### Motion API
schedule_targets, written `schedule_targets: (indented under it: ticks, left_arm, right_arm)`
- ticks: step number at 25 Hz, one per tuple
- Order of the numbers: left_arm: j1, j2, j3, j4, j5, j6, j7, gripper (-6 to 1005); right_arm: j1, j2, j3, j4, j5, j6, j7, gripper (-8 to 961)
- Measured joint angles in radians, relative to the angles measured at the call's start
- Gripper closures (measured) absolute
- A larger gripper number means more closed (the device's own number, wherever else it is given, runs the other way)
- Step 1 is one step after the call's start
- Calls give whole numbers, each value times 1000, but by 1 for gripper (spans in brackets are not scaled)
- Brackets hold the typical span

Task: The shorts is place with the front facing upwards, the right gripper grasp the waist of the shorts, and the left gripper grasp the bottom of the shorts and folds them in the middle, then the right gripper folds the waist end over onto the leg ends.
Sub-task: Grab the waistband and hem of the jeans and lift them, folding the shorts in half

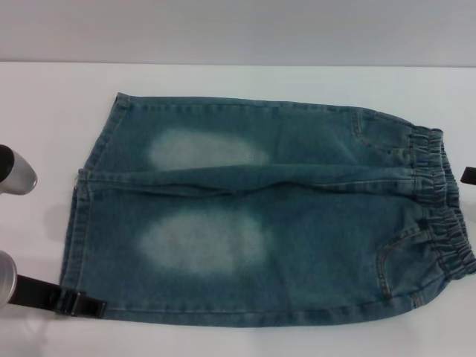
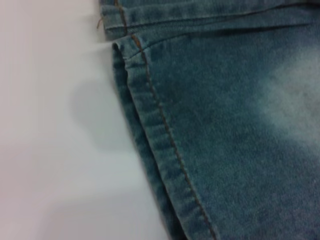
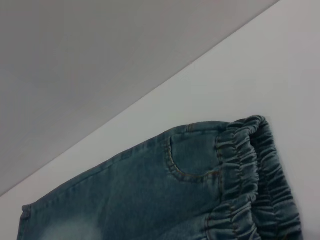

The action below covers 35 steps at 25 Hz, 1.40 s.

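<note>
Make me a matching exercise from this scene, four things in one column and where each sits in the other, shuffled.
Things:
1. waist
2. leg hems
3. left gripper
4. faded thigh patches

Places:
A. at the near corner of the hems
B. the shorts' right end in the head view
C. mid-leg, one on each leg
D. the shorts' left end in the head view

Pairs: 1-B, 2-D, 3-A, 4-C

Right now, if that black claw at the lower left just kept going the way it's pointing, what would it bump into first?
Probably the shorts. The left gripper points toward the near corner of the bottom of the shorts, its tip about at that hem's edge. Whether it is above or on the cloth is unclear.
</note>
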Motion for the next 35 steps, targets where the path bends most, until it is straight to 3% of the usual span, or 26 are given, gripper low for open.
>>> schedule_targets:
  ticks: [12, 18, 21, 35]
  left_arm:
    - [-29, 0, 2, 26, 3, 16, -13, 153]
    - [-37, 1, 0, 23, 4, 10, -16, 361]
    - [-37, 1, 1, 14, 4, 8, -22, 565]
    - [-36, 1, 2, -6, 7, -4, -22, 904]
  right_arm:
    - [-1, -3, 2, 4, 3, 8, 0, 152]
    - [-2, -5, 9, 3, 4, 12, 0, 152]
    - [-4, -6, 11, 4, 5, 15, 0, 152]
    - [-16, 1, 26, 3, -23, 47, 15, 153]
